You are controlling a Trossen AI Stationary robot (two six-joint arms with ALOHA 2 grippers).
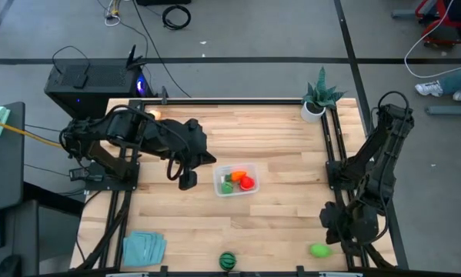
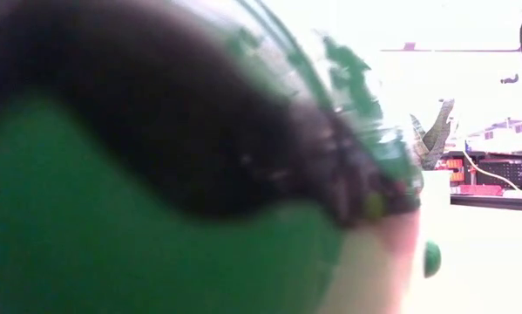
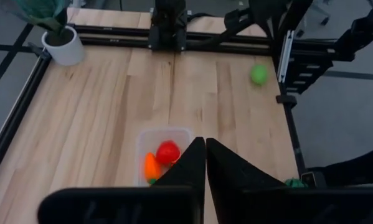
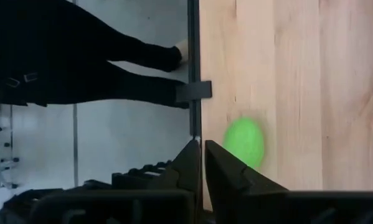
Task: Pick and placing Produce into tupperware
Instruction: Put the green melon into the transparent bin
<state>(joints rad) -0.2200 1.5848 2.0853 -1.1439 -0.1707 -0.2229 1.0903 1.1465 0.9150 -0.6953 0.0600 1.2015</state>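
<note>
The clear tupperware (image 1: pixel 236 181) stands mid-table and holds an orange carrot (image 3: pixel 151 166), a red piece (image 3: pixel 168 151) and a green piece (image 1: pixel 227 187). My left gripper (image 1: pixel 188 181) hangs shut just left of it, above the table. A light green piece (image 1: pixel 319 250) lies on the wood near the front right corner. My right gripper (image 4: pixel 202 148) hovers shut just beside and above the green piece (image 4: pixel 244 142). A dark green striped ball (image 1: pixel 228 261) rests at the front edge and fills most of the low view (image 2: pixel 156 174).
A potted plant (image 1: pixel 319 100) stands in the far right corner. A folded teal cloth (image 1: pixel 143 248) lies at the front left. Black rails (image 1: pixel 330 146) run along the table's sides. Bare wood lies between the tupperware and the right rail.
</note>
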